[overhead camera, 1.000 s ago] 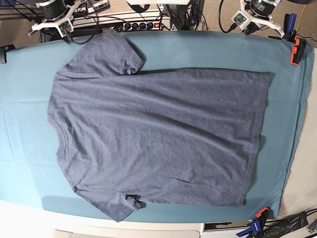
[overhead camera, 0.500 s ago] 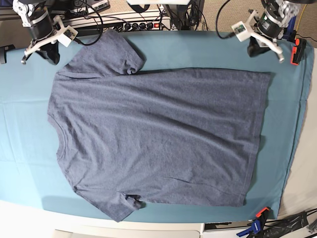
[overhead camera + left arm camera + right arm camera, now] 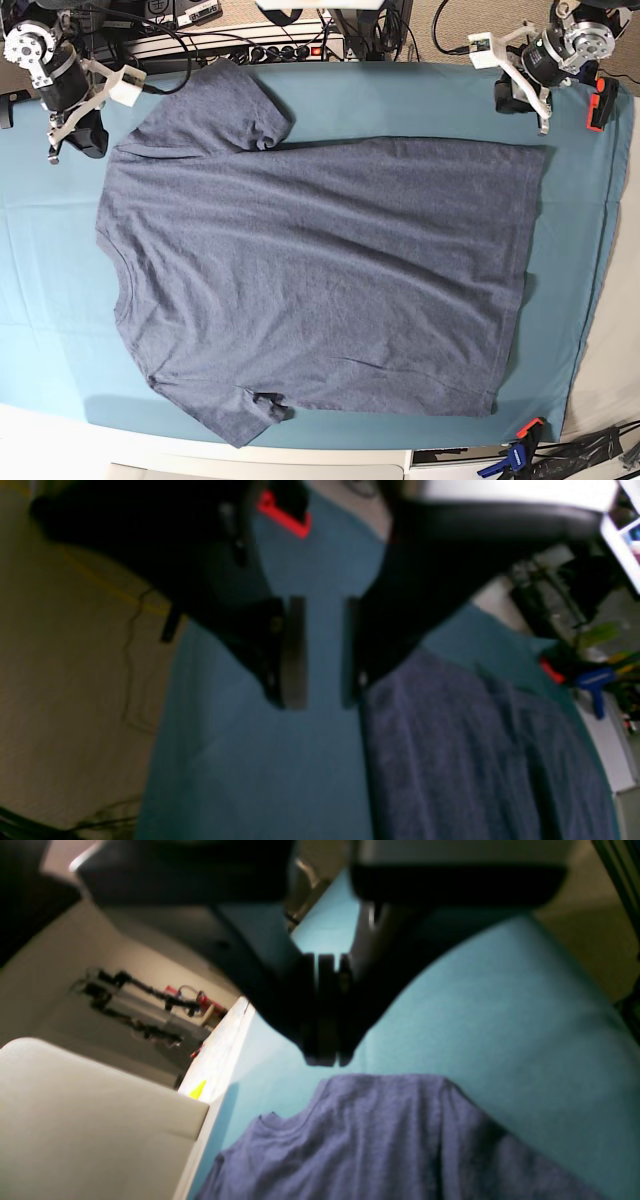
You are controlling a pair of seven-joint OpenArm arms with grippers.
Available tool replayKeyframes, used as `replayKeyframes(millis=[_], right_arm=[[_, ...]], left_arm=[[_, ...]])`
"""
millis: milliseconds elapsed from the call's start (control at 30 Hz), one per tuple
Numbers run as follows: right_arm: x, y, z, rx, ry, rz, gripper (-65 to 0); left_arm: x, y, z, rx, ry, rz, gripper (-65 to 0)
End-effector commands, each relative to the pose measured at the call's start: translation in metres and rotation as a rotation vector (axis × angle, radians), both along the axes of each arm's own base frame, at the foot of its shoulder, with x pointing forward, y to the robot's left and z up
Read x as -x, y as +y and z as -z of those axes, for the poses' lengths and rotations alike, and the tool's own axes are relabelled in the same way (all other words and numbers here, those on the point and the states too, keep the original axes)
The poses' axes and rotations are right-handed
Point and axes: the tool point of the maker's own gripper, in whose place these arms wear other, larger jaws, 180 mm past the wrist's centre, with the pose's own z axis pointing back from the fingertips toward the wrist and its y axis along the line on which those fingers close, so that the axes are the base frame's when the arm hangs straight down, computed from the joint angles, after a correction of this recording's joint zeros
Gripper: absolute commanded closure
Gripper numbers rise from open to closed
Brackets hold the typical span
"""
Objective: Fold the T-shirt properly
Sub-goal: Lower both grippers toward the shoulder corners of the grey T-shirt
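Since half a second ago both of your arms have swung outward: the right gripper (image 3: 72, 135) has slid toward the outer edge of the teal table cloth (image 3: 40, 260), and the left gripper (image 3: 517, 98) has turned so its body lies along the far edge rather than pointing down over the cloth. The T-shirt (image 3: 320, 270) has not shifted at all.

It lies flat and spread across the cloth, plain side up, neck toward your right arm's end and hem toward your left arm's end, both sleeves out. One sleeve (image 3: 215, 105) reaches the far edge; the other (image 3: 230, 410) lies at the near edge with its cuff slightly rucked.

Your right gripper (image 3: 322, 1040) hangs above bare cloth just beyond the shoulder corner, its jaws nearly together with only a thin gap, holding nothing. Your left gripper (image 3: 320, 650) sits just outside the hem corner (image 3: 540, 150), jaws parted by a narrow gap, also empty.

That pairing looks deliberate: one arm at each far corner, so that the far long edge can be lifted evenly and carried over. Nothing is gripped yet, so I judge folding has not begun. The orange clamp (image 3: 598, 100) pins the cloth close to your left arm.
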Motion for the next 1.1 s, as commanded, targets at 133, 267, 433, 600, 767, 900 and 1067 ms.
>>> replayKeyframes(millis=[133, 267, 433, 600, 767, 900, 1067], right_arm=[[-0.001, 0.013, -0.002, -0.037, 0.025, -0.065, 0.0], [0.022, 0.028, 0.02, -0.099, 0.202, -0.124, 0.0], [0.031, 0.038, 0.026, -0.145, 0.257, -0.163, 0.0], [0.03, 0.037, 0.025, -0.166, 0.252, -0.136, 0.0], [0.026, 0.022, 0.025, -0.131, 0.237, -0.055, 0.0], [0.026, 0.019, 0.025, -0.11, 0.235, -0.052, -2.5], [0.026, 0.013, 0.027, -0.146, 0.24, 0.017, -21.2]], left_arm=[[-0.006, -0.002, -0.008, 0.007, -0.039, 0.011, -14.4], [0.003, -0.005, -0.003, 0.042, 0.028, -0.009, -14.4], [0.018, -0.008, 0.005, 0.056, 0.126, 0.003, -14.4], [0.029, -0.018, 0.006, 0.121, 0.197, 0.009, -14.5], [0.029, -0.021, 0.006, 0.138, 0.202, -0.001, -15.3], [0.027, -0.02, 0.005, 0.134, 0.186, -0.006, -26.0], [0.014, -0.014, 0.001, 0.122, 0.12, -0.048, -26.9]])
